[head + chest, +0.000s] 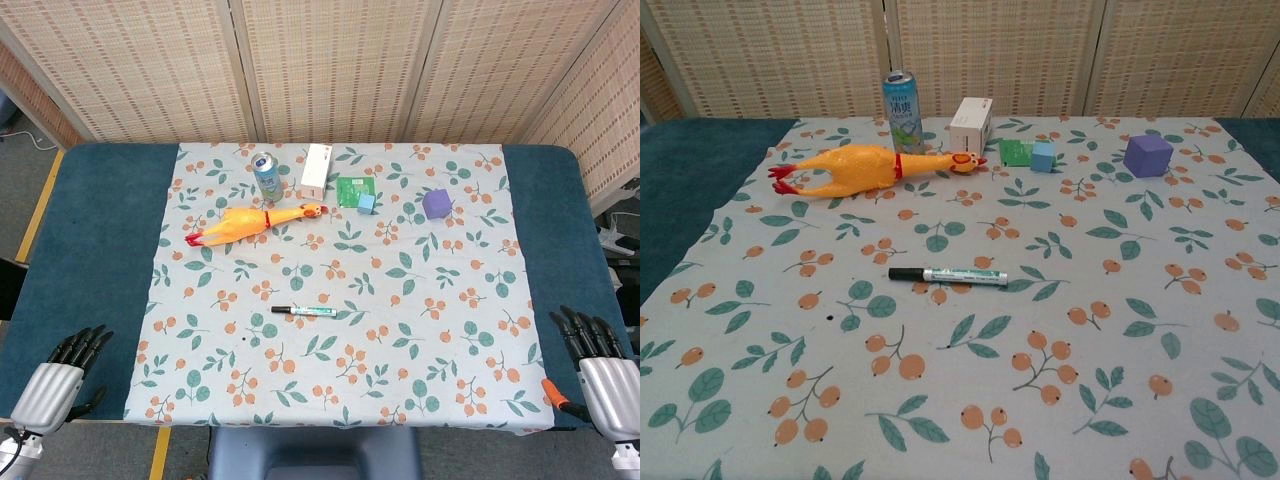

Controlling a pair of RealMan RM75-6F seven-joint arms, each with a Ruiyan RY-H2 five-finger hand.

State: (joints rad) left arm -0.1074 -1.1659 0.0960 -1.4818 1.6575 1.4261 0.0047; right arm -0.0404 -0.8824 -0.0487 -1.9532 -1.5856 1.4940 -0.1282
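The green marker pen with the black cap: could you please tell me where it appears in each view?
Head view: the marker pen lies just left of the picture's centre, on the floral cloth, black cap pointing left.
Chest view: the marker pen lies near the centre, slightly left, cap left.
Shared landmark: the rubber chicken, farther back and to the left in both.

Yellow-orange rubber chicken [865,165] with red feet, purple cube [1148,155], small light-blue cube [1043,156], green-barrelled marker [948,274] with black cap, white cloth [970,380] printed with teal leaves and orange berries.
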